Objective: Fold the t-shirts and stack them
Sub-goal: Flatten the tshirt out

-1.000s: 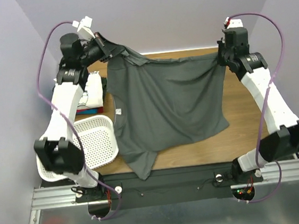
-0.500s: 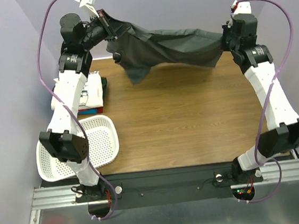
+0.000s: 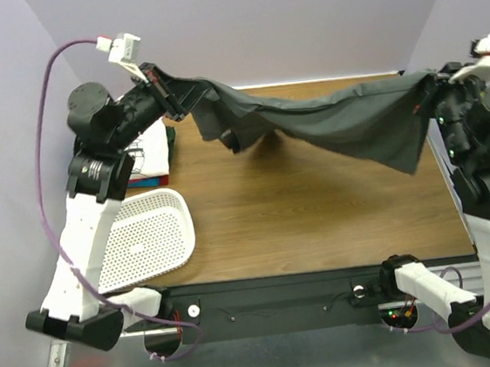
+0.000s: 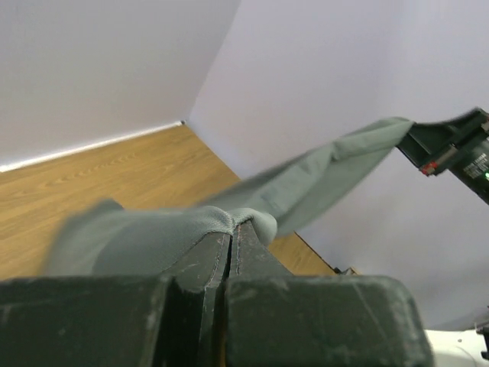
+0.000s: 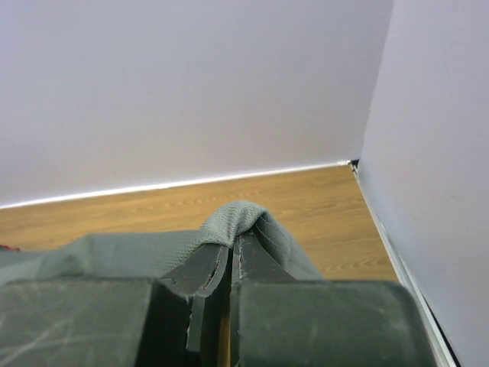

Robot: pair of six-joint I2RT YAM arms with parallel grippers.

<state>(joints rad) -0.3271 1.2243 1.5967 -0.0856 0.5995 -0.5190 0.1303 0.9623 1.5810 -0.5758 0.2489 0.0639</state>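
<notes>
1. A white perforated basket lies at the near-left corner of the wooden table, beside the left arm.
2. Just behind it, at the table's left edge, sits a folded stack of t-shirts. A white printed tee is on top and a red edge shows beneath. The left arm partly covers the stack.
3. The left gripper is raised over the far-left corner, its jaws pinched together on one edge of the charcoal t-shirt. In the left wrist view, cloth bunches at the fingertips.
4. The charcoal t-shirt hangs in the air, stretched between both grippers above the far half of the table. A sleeve dangles near its left end and a flap droops near its right.
5. The right gripper is raised at the far-right edge and clamped on the shirt's other end. In the right wrist view, a fold of cloth rises over its closed tips.
</notes>
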